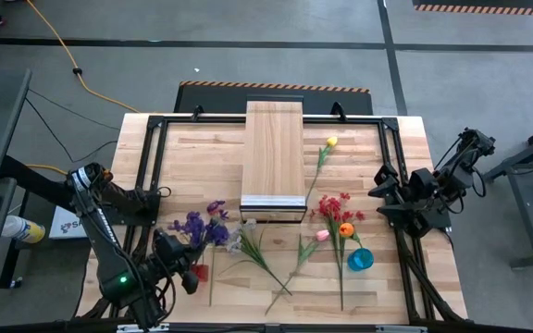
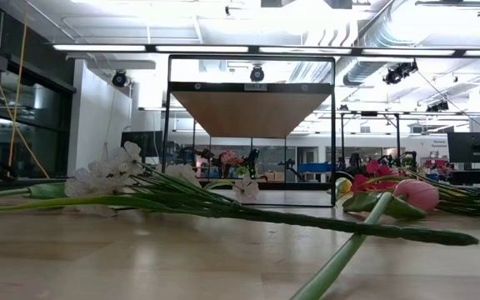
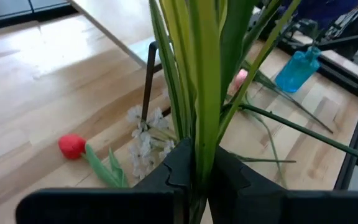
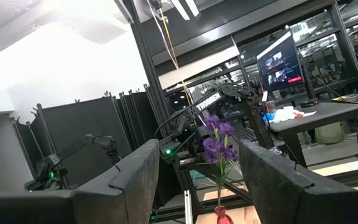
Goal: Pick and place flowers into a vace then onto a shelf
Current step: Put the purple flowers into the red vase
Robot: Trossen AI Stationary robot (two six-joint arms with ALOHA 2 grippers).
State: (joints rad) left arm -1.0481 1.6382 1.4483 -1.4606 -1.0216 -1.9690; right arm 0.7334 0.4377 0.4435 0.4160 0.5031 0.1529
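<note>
My left gripper (image 1: 191,276) (image 3: 196,171) is near the table's near-left corner, shut on the purple spray (image 1: 202,227). From across the table, in the right wrist view, the purple spray (image 4: 219,140) stands upright. A red tulip (image 3: 72,146) and a white spray (image 3: 145,142) lie on the table beside it. The blue vase (image 1: 360,259) (image 3: 297,68) stands near the table's near-right side. The shelf (image 1: 273,157) sits at the far middle. My right gripper (image 1: 384,195) (image 4: 197,180) waits open at the right edge. My left gripper pinches a bundle of green stems and leaves (image 3: 199,146) between its two fingers (image 3: 229,177). The stems run on from the fingertips, along the fingers. The blossoms lie outside the left wrist view. Whether the stem's lower end rests on the table is hidden by the gripper.
A yellow tulip (image 1: 331,141) lies right of the shelf. A red spray (image 1: 336,208), an orange tulip (image 1: 346,229) and a pink tulip (image 1: 322,235) (image 2: 415,193) lie between the shelf and the vase, stems toward the near edge. A black frame (image 1: 155,157) rims the table.
</note>
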